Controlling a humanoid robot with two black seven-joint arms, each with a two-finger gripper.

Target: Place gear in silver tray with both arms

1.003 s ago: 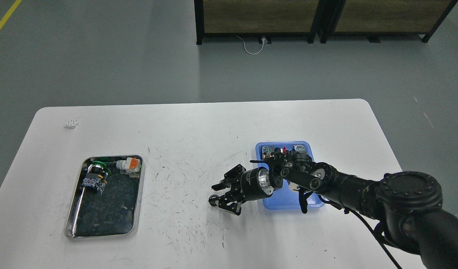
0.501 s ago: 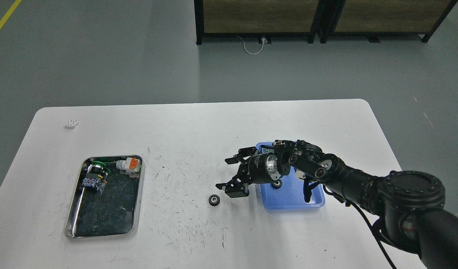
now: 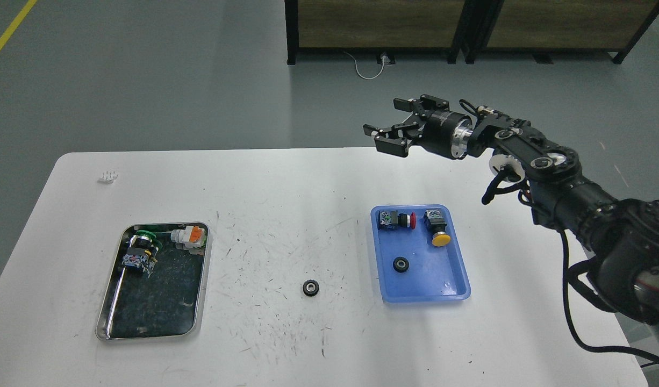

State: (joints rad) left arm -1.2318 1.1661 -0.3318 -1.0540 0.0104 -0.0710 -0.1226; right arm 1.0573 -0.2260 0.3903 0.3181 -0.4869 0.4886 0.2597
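The small black gear lay alone on the white table, between the silver tray and the blue tray, where I had set it down a moment earlier. My right pincer had since lifted high beyond the far table edge, fingers spread and empty. I judged the gear was left for my left arm, which was out of sight. The tray's parts included a push-button.

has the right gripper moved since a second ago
Yes. The right gripper, then low beside the blue tray, has lifted up and away, past the table's far edge, leaving the gear behind.
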